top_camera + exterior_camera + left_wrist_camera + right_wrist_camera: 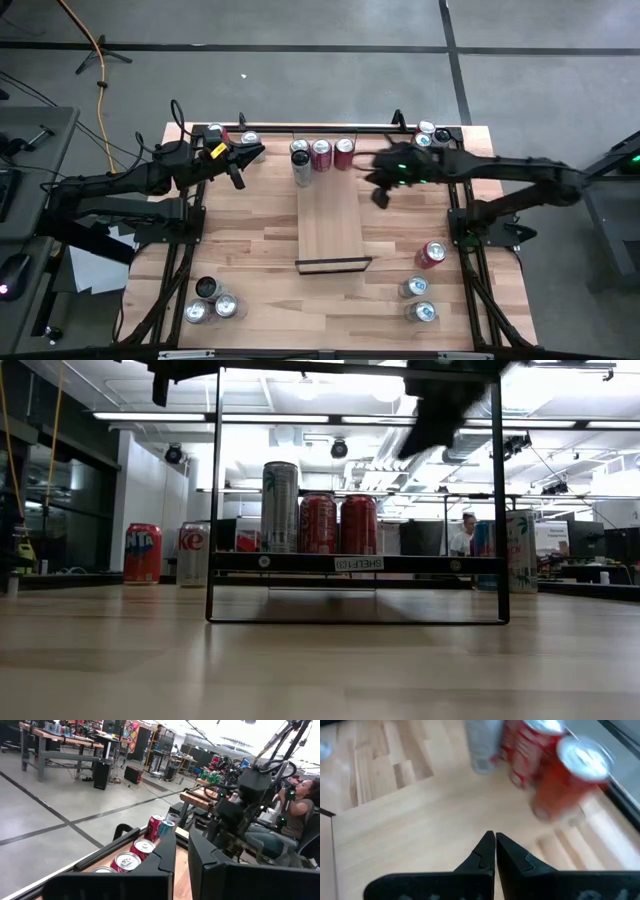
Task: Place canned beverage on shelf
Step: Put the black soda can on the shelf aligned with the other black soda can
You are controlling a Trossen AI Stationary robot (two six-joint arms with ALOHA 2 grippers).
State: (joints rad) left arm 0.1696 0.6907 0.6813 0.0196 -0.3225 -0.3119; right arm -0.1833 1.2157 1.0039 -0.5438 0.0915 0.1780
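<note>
Shelf [331, 226]: narrow pale plain-wood board, black rails at its short ends, mid-tabletop. At its far end, left to right: tall silver can [301, 163], two red cans [332, 153].
Left gripper [238, 180]: jaws closed, empty, beside the shelf's far-left corner.
Right gripper [380, 196]: jaws closed, empty, by the red cans.
Tabletop [250, 250]: striped butcher-block; loose cans at its corners.
Room: grey concrete floor [300, 70], workbenches, a seated person [300, 812].

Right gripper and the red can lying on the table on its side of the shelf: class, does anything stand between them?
Nothing visible does. The right gripper, shut and empty, hangs beside the shelf. Bare tabletop separates it from the red can; the two silver cans lie beyond.
</note>
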